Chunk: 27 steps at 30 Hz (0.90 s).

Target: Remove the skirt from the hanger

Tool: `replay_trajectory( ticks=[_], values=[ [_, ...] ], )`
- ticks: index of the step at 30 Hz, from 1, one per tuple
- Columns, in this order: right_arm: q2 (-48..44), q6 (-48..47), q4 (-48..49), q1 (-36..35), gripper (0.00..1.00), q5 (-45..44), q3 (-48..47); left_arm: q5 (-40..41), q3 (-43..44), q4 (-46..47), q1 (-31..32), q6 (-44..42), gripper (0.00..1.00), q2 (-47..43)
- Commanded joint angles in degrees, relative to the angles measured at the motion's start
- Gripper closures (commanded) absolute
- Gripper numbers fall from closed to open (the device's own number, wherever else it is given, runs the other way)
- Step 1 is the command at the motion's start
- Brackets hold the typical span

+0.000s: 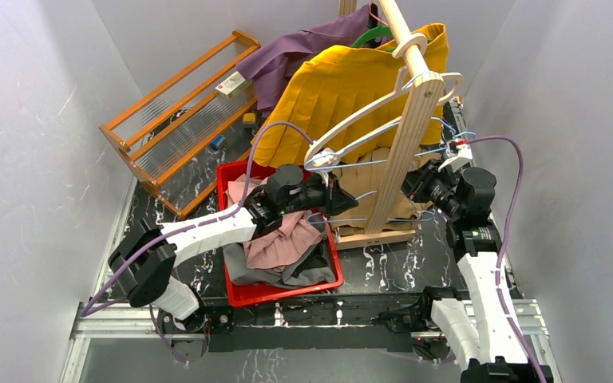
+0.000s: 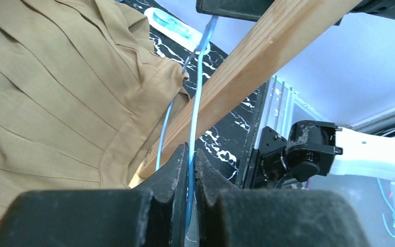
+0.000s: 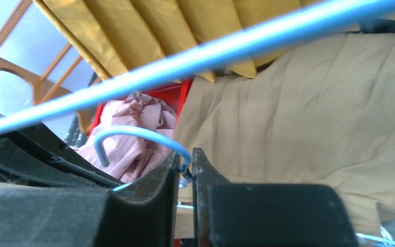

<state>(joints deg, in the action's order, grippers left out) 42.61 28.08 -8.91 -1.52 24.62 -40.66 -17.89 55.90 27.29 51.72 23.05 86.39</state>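
A tan pleated skirt (image 1: pixel 365 177) lies bunched at the foot of the wooden post (image 1: pixel 403 136), and it also shows in both wrist views (image 2: pixel 56 103) (image 3: pixel 298 128). A thin blue wire hanger (image 2: pixel 195 103) runs past the skirt's waistband corner. I cannot tell whether the skirt still hangs on it. My left gripper (image 1: pixel 337 197) (image 2: pixel 191 149) is shut on one blue wire of the hanger. My right gripper (image 1: pixel 415 179) (image 3: pixel 185 154) is on the far side of the post. Its jaws are around the hanger's twisted neck, just below the curved hook (image 3: pixel 133 135).
A red bin (image 1: pixel 231 297) of pink and grey clothes sits under my left arm. A yellow skirt (image 1: pixel 343 88) behind a white hanger (image 1: pixel 367 112) and a purple garment (image 1: pixel 303 48) hang from the wooden rail above. An orange wooden rack (image 1: pixel 175 120) leans at the back left.
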Motion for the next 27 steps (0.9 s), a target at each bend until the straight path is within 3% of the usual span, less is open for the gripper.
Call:
replay_trajectory(
  ticks=[1,2,3,8,10,13,19,23,25,27],
  values=[
    [3.3,-3.5,3.0,1.1,0.21,6.1,1.0,0.6,-3.4,9.0,-3.5,4.1,1.0,-1.8],
    [4.1,-4.2,4.8,1.1,0.04,4.7,0.5,0.1,-3.2,9.1,-3.6,4.4,1.0,-1.6],
    [5.0,-5.6,5.2,1.1,0.02,3.3,-0.7,0.0,-2.2,7.9,-3.7,4.0,1.0,-1.5],
    [7.4,-3.7,12.5,1.0,0.02,7.7,-4.7,1.9,1.2,0.4,-5.4,4.4,1.0,-1.1],
    [6.3,-1.2,12.8,1.0,0.02,2.2,-4.2,1.9,1.2,0.8,-6.0,4.9,1.0,-1.4],
    [4.9,-0.8,3.4,1.0,0.02,-9.6,-4.4,1.8,2.2,-0.4,-6.3,5.0,1.0,-1.0],
    [-1.2,-2.3,-9.9,1.0,0.12,-34.6,-2.7,5.2,3.6,-3.1,-6.3,4.1,1.0,-1.5],
    [-2.6,-4.9,-7.8,1.0,0.22,-37.0,2.0,3.6,4.9,-2.6,-6.8,3.9,1.0,-1.7],
    [-0.8,-6.7,-3.6,1.1,0.28,-31.3,3.8,3.4,5.9,-3.0,-6.9,3.5,1.0,-1.8],
    [1.9,-6.6,-1.3,1.1,0.43,-27.5,4.4,2.9,6.8,-3.8,-7.1,2.9,1.0,-1.7]
  ],
)
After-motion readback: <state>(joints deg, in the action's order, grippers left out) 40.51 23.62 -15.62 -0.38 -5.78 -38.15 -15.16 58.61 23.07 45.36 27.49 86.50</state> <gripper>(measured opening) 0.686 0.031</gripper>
